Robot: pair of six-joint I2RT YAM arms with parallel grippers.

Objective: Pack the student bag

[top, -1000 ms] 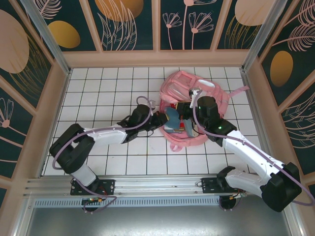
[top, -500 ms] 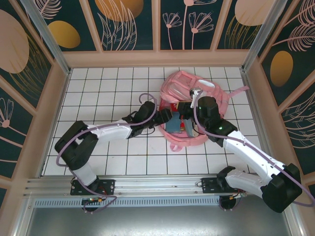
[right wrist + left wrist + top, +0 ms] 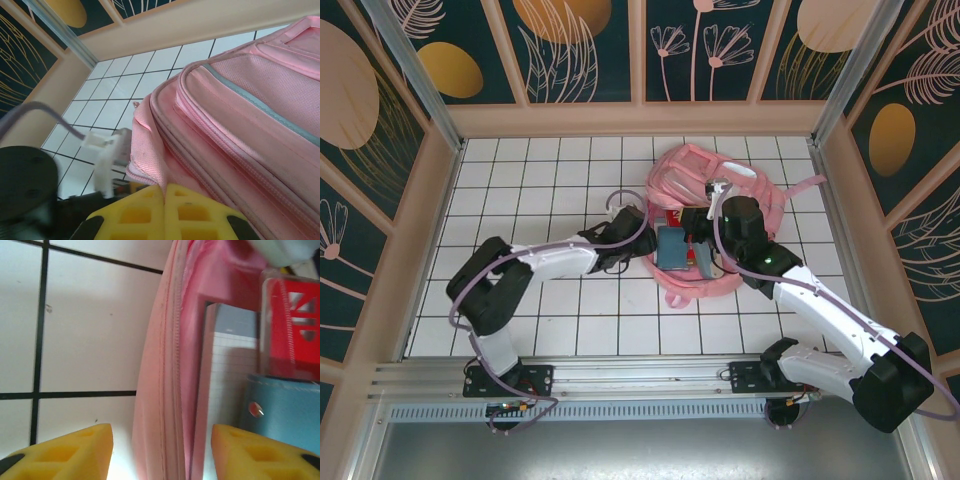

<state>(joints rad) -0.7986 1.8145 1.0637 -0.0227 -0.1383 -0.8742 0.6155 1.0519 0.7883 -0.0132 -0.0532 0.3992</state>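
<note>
White tiled table (image 3: 540, 190) carries the pink student bag (image 3: 685, 165).

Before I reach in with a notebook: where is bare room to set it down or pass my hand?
Free: the tiles between the back wall and the left arm, and the strip between that arm and the right arm, in front of the backpack. Crowded: the backpack's mouth, where the left pincer and right pincer meet by a blue case.

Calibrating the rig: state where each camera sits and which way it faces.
Top external: above, behind the bases, looking down on the bag; both arms show.
Left wrist: at the bag's mouth, looking along its rim; open left gripper straddles it.
Right wrist: low beside the bag, facing the back wall; right gripper shut on its edge.
Shared: the bag.
</note>
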